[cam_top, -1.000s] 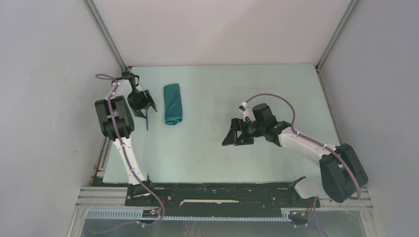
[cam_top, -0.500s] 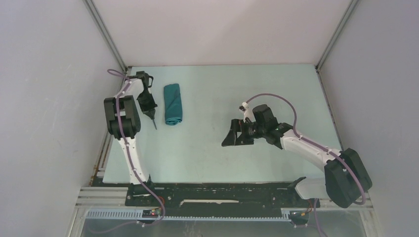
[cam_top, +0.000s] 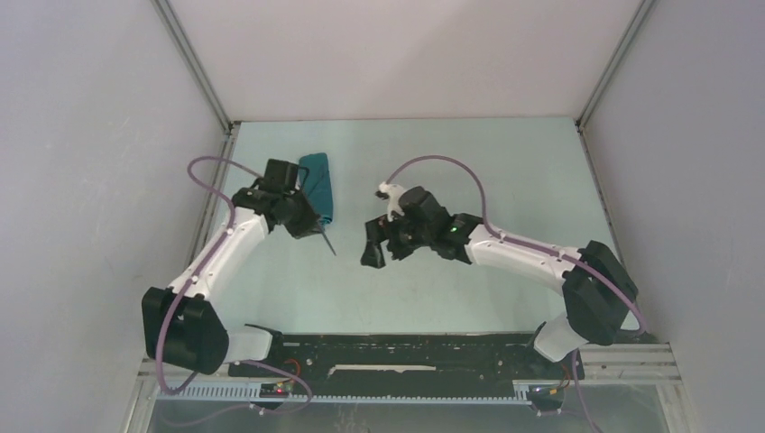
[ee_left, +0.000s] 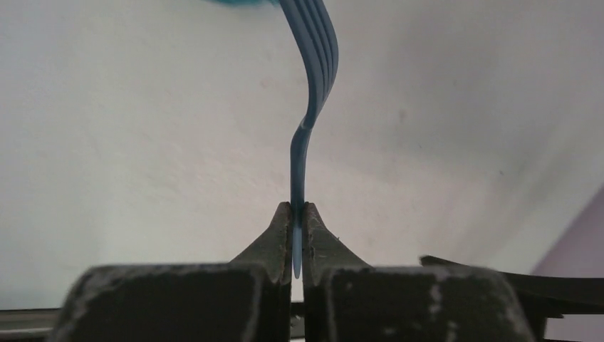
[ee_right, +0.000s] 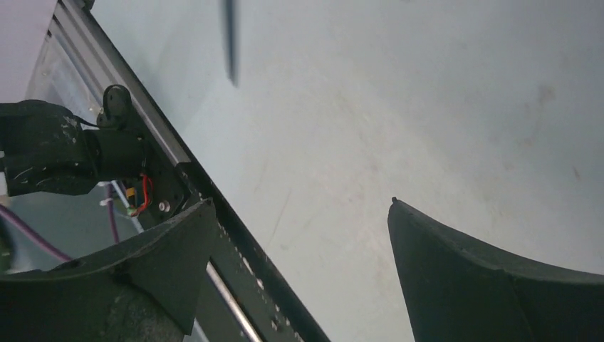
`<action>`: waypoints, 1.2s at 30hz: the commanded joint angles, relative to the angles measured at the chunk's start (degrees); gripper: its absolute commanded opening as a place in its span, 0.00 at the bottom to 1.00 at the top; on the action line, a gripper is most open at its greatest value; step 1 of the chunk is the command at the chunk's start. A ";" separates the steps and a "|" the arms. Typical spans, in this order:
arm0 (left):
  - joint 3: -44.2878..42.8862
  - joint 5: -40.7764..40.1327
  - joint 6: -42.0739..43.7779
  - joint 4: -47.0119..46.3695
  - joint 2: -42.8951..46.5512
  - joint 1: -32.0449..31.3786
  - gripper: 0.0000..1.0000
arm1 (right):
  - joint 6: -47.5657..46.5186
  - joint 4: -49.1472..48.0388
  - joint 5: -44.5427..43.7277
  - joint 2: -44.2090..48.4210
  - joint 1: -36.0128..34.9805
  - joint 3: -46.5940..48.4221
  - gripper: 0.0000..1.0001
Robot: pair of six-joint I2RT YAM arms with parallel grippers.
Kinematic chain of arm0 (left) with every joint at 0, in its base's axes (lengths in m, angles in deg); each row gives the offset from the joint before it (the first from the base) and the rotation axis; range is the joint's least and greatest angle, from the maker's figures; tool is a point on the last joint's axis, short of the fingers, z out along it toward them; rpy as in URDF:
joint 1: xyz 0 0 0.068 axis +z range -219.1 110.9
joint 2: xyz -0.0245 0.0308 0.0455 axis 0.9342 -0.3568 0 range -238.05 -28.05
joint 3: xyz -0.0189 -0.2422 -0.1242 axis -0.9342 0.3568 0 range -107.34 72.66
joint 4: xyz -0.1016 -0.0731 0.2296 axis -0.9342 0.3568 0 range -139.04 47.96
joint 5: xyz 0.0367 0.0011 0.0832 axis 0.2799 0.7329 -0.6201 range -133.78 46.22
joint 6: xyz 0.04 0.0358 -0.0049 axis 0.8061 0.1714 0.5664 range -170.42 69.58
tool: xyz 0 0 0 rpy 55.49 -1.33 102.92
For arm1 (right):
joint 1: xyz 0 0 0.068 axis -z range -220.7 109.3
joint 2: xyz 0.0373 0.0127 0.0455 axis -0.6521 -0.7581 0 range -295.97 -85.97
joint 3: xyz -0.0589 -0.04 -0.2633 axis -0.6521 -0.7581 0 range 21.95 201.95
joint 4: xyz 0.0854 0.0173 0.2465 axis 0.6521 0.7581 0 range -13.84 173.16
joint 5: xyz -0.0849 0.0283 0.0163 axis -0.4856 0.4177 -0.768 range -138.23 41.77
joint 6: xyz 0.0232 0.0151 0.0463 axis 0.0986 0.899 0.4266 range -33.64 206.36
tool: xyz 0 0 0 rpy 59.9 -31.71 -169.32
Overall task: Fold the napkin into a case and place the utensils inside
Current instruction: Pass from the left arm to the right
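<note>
A pale mint-green bench (cam_top: 505, 162) fills the middle of the top view, boxed in by plain grey-lilac walls (cam_top: 81, 135) with metal corner posts (cam_top: 191, 61). The case (cam_top: 317, 176), a narrow teal bundle, lies on the bench at upper left of centre. Just below it, the left jaws are pinched tight on a blue fork (ee_left: 313, 85). The right jaws, at mid-frame, gape wide and hold nothing.

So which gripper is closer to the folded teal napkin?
Left. The left gripper, shut on a fork, is just by the near end of the napkin; the open right gripper stands apart, to its right and nearer.
</note>
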 commanded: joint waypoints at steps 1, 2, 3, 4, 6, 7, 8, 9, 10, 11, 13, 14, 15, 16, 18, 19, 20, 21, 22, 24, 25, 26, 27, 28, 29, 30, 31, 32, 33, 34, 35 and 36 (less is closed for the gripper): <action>5.17 4.82 -18.61 -5.18 2.70 -6.48 0.00 | -7.39 -0.90 -14.34 -2.60 -7.65 5.55 0.95; 5.17 4.36 -20.08 -5.30 2.83 -8.08 0.00 | -8.47 -0.72 -16.72 -3.28 -9.10 6.31 0.94; 4.93 3.98 -21.19 -5.13 2.71 -9.25 0.00 | -9.47 -0.40 -19.48 -4.12 -10.60 7.19 0.93; 4.63 3.70 -22.36 -4.75 2.54 -10.23 0.00 | -10.48 -0.03 -21.51 -5.02 -11.80 8.05 0.91; 4.57 3.98 -24.04 -4.87 2.11 -11.58 0.00 | -11.23 1.21 -24.75 -6.74 -13.54 9.68 0.85; 4.34 4.02 -24.39 -4.86 1.85 -12.17 0.00 | -11.53 1.44 -26.10 -7.50 -14.12 10.25 0.80; 4.18 4.02 -24.77 -4.86 1.69 -12.67 0.00 | -11.85 1.65 -26.59 -8.07 -14.57 10.57 0.75; 4.25 4.02 -25.27 -4.86 1.72 -13.00 0.00 | -12.02 1.68 -26.97 -8.46 -14.90 10.70 0.71; 4.32 4.02 -25.70 -5.11 1.83 -13.21 0.00 | -12.16 1.68 -27.37 -8.76 -15.18 10.70 0.68; 4.27 3.92 -25.87 -5.21 1.92 -13.54 0.00 | -12.26 1.56 -27.62 -9.06 -15.44 10.76 0.65; 4.15 4.08 -26.10 -5.23 1.92 -13.98 0.00 | -11.99 1.58 -29.63 -9.39 -16.06 10.66 0.57; 4.15 4.08 -26.14 -5.02 1.98 -14.23 0.00 | -11.80 1.33 -31.46 -9.41 -16.25 10.57 0.50; 4.41 4.22 -26.43 -4.93 2.01 -14.36 0.00 | -11.78 1.02 -31.94 -9.47 -16.36 10.53 0.43; 4.77 4.62 -26.86 -5.22 2.28 -14.46 0.00 | -11.71 0.70 -32.17 -9.55 -16.28 10.48 0.37; 5.12 4.54 -27.22 -5.55 2.99 -14.78 0.00 | -11.24 0.20 -32.52 -9.65 -16.17 10.46 0.23; 5.12 4.63 -27.22 -5.62 3.25 -14.85 0.00 | -10.94 -0.04 -32.58 -9.61 -16.03 10.46 0.16; 4.93 4.71 -27.05 -5.71 3.52 -14.86 0.00 | -10.50 -0.19 -32.19 -9.65 -15.80 10.46 0.00; 4.71 4.70 -26.64 -5.81 3.70 -14.92 0.00 | -10.15 -0.60 -30.99 -9.54 -15.46 10.24 0.00; 4.50 4.94 -26.17 -6.01 3.97 -14.90 0.00 | -9.68 -1.22 -29.00 -8.96 -14.82 9.78 0.00; 4.17 6.13 -24.25 -7.33 4.76 -14.35 0.31 | -7.66 -3.99 -22.43 -6.68 -12.75 7.05 0.00; 4.50 7.29 -23.04 -10.29 5.64 -13.97 0.52 | -5.74 -6.60 -16.77 -5.13 -10.89 5.08 0.00; 5.41 8.75 -21.73 -14.03 6.99 -13.63 0.68 | -3.41 -9.67 -9.75 -3.75 -8.52 2.48 0.00; 6.79 10.04 -20.76 -17.94 8.83 -13.38 0.83 | 0.03 -15.54 -2.48 -2.34 -6.18 -0.03 0.00; 8.19 9.55 -20.16 -20.82 10.84 -13.22 0.96 | 2.78 -19.90 3.96 -1.30 -3.69 -2.31 0.00; 9.76 8.86 -19.63 -23.41 13.17 -13.07 0.99 | 6.21 -23.91 9.92 -0.62 -0.78 -4.30 0.00; 11.41 8.52 -19.26 -26.17 15.40 -12.92 1.00 | 9.92 -28.31 15.58 -0.39 1.36 -6.42 0.00; 13.12 7.95 -19.33 -28.41 17.46 -12.67 1.00 | 14.74 -34.02 20.25 -0.41 3.36 -8.46 0.00; 15.35 7.24 -19.72 -30.26 19.62 -12.50 1.00 | 19.93 -39.83 24.52 -0.64 5.17 -10.72 0.00; 17.05 7.06 -19.94 -33.18 21.54 -12.45 1.00 | 24.59 -45.48 27.04 -1.03 6.55 -12.39 0.00; 18.84 7.06 -20.42 -35.91 23.70 -12.43 0.99 | 28.59 -49.59 29.26 -1.88 7.63 -13.26 0.00; 20.19 7.28 -21.08 -38.81 24.70 -12.40 0.97 | 32.19 -53.61 31.25 -2.96 8.22 -13.60 0.00; 21.41 7.91 -21.76 -41.82 25.08 -12.41 0.93 | 36.11 -58.27 32.36 -3.97 8.56 -14.18 0.00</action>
